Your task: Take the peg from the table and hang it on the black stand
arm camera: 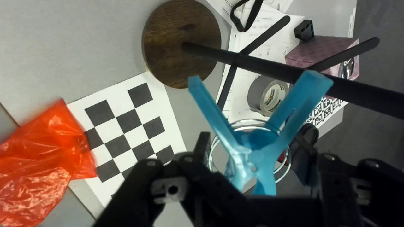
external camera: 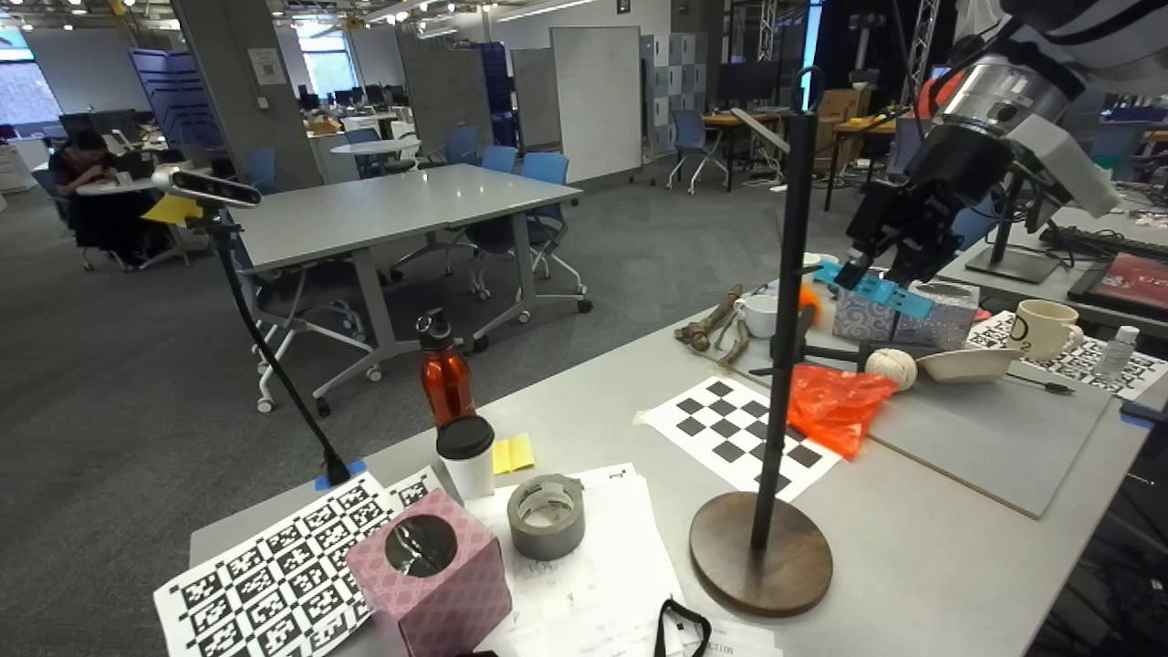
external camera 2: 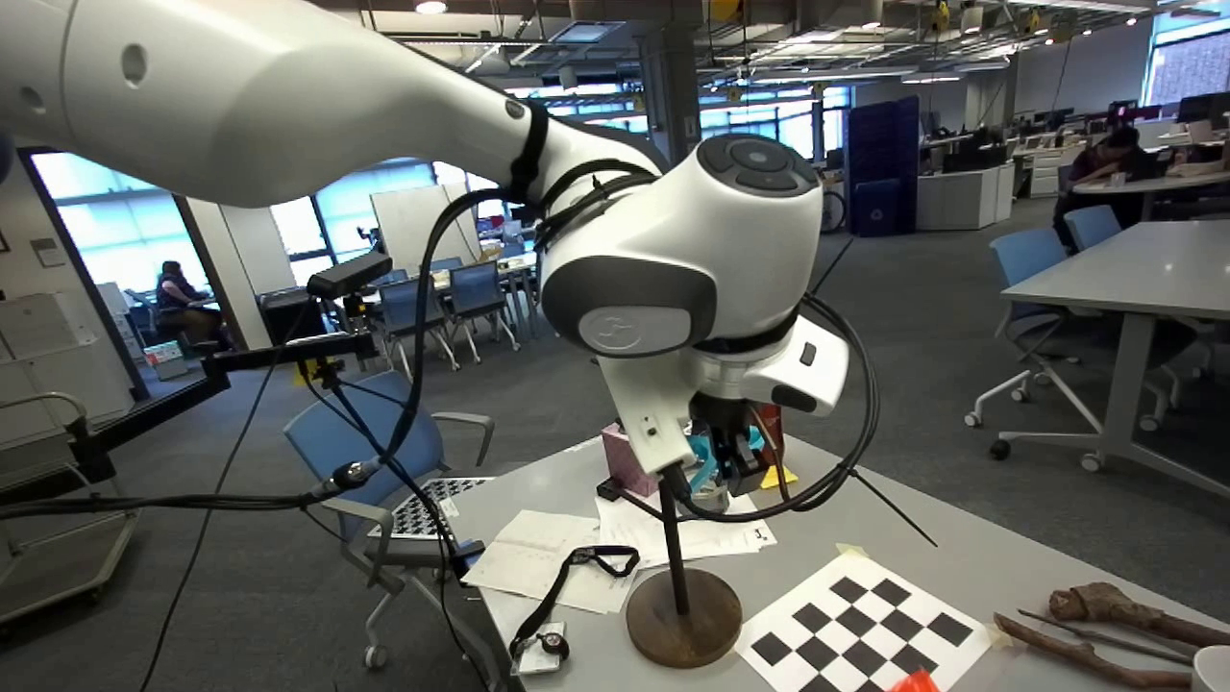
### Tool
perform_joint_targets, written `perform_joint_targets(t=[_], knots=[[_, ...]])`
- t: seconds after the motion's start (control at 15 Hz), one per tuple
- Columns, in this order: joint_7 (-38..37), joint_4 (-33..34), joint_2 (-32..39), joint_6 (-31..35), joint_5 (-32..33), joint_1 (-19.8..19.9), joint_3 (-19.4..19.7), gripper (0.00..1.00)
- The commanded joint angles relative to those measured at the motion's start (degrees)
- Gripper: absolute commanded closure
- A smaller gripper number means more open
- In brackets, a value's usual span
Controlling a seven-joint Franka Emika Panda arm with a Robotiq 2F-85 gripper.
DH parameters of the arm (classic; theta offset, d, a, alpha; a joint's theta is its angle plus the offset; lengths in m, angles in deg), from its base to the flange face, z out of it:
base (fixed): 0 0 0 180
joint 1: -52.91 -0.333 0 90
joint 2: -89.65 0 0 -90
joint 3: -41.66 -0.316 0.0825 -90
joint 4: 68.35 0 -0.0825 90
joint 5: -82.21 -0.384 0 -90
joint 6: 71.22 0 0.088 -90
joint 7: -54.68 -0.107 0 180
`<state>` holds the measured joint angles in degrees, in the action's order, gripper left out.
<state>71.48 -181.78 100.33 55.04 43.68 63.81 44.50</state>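
Closest to the wrist camera, the black hand [arm camera: 254, 151] grips the teal peg [arm camera: 264, 157], its two long ends spread in a V, and holds it in the air above the grey surface [external camera: 912, 547]. In an exterior view the peg shows beside the black stand [external camera: 792, 228], which rises from a round wooden base [external camera: 725, 557]; whether peg and stand touch, I cannot tell. A checkerboard sheet [external camera: 730, 427] lies just beside the base, partly under an orange bag [external camera: 839, 401].
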Motion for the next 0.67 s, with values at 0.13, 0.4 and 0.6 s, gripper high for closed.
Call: perform_joint_targets(t=[0.13,0.4,0.6], knots=[[0.28,0.09,0.30,-0.88,-0.63,-0.35,0.80,0.37],[1.08,0.59,0.87,-1.27,-1.24,-0.27,0.58,0.62],[1.96,1.32,1.50,-1.90,-2.37,-0.15,0.20,0.62]])
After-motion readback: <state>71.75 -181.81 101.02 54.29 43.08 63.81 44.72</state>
